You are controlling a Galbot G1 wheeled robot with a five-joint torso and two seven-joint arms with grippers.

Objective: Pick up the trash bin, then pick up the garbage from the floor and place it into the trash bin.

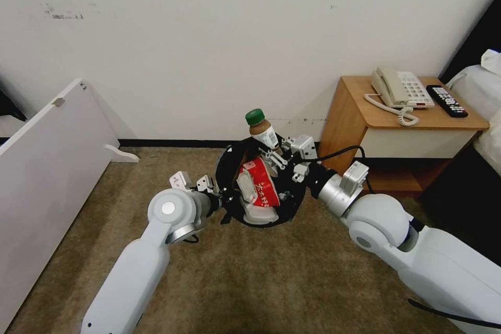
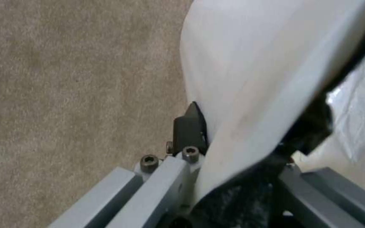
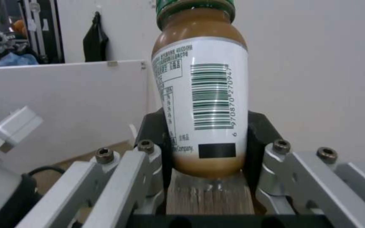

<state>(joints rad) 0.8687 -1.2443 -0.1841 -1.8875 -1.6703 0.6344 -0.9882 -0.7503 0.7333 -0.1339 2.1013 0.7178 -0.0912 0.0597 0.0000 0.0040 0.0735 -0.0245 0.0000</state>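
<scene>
The trash bin [image 1: 290,203], white and lined with a black bag, hangs tilted above the carpet with its mouth toward me. My left gripper [image 1: 221,201] is shut on its rim; in the left wrist view one finger [image 2: 188,126] presses the bin's white wall [image 2: 254,79]. Inside lie a red-white packet [image 1: 260,188] and something white beneath it. My right gripper [image 1: 272,155] is shut on a small plastic bottle [image 1: 262,129] with a green cap, held upright over the bin's far rim. In the right wrist view the bottle [image 3: 203,95] sits between the pads [image 3: 152,126].
A wooden nightstand [image 1: 355,115] with a phone [image 1: 399,88] and a remote [image 1: 446,100] stands right of the bin. A white board [image 1: 47,167] leans at the left. The wall is close behind, and a bed edge [image 1: 482,94] shows at far right. Brown carpet lies in front.
</scene>
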